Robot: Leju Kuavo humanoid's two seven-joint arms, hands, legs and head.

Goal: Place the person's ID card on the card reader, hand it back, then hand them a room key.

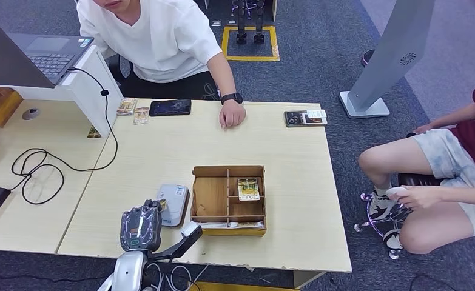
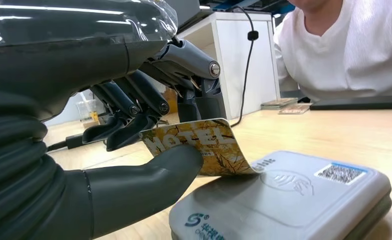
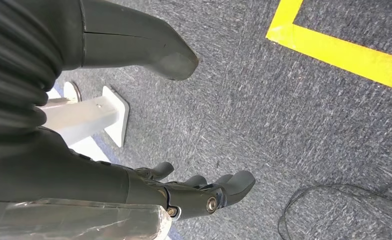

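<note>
Left hand (image 2: 133,150) pinches a "MOTEL" card (image 2: 199,147), its edge over the card reader (image 2: 294,200) at lower centre: reader step. Next: lay it flat. Right hand (image 3: 183,190) hangs released.

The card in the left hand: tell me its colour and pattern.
The card is golden yellow with white lettering and leafy markings, clearest in the left wrist view.

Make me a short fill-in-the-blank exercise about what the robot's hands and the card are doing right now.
1. The left hand pinches a gold patterned card printed with the word ____.
2. The card's edge rests on the grey rounded ____.
3. The right hand hangs over grey ____.

Missing words: MOTEL; card reader; carpet.
</note>
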